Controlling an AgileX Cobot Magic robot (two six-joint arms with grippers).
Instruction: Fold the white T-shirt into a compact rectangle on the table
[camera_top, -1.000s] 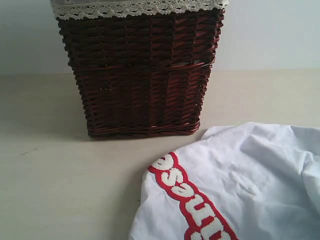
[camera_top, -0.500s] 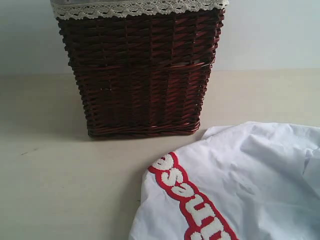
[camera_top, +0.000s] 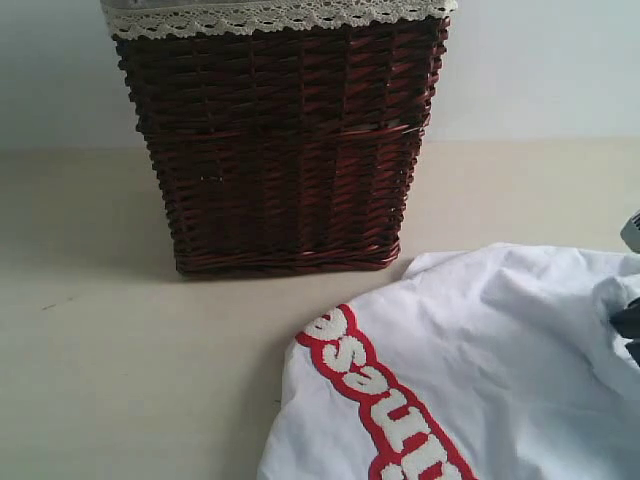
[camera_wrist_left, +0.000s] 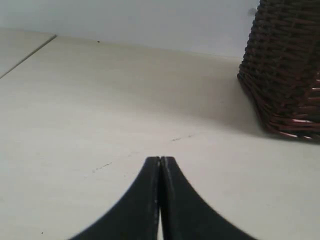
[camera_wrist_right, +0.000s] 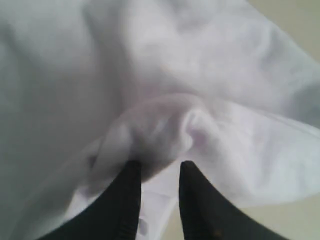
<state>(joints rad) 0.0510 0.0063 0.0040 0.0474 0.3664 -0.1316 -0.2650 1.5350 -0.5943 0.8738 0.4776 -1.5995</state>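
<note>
Moved since earlier: right gripper (camera_top: 627, 322) now shows dark at the right side of the exterior view, where only cloth lay before. The fold of the white T-shirt (camera_top: 480, 340) there has risen and bunched. Basket and lettering have not shifted.
Right gripper state: fingers clamped on a raised fold of the white T-shirt; cloth puckers at the tips and fills the gap between them.
Left gripper (camera_wrist_left: 160, 160): fingers pressed together, nothing between them, well above bare table (camera_wrist_left: 100, 100).
Garment place: wrinkled, spread over the near right part of the table and running out of the exterior view. The red-outlined letters (camera_top: 385, 400) slant along its left side.
Wicker basket (camera_top: 280, 150): dark and upright toward the table's far edge, with lace trim (camera_top: 270, 15) at the rim. The garment's far edge lies just beside its base corner.
</note>
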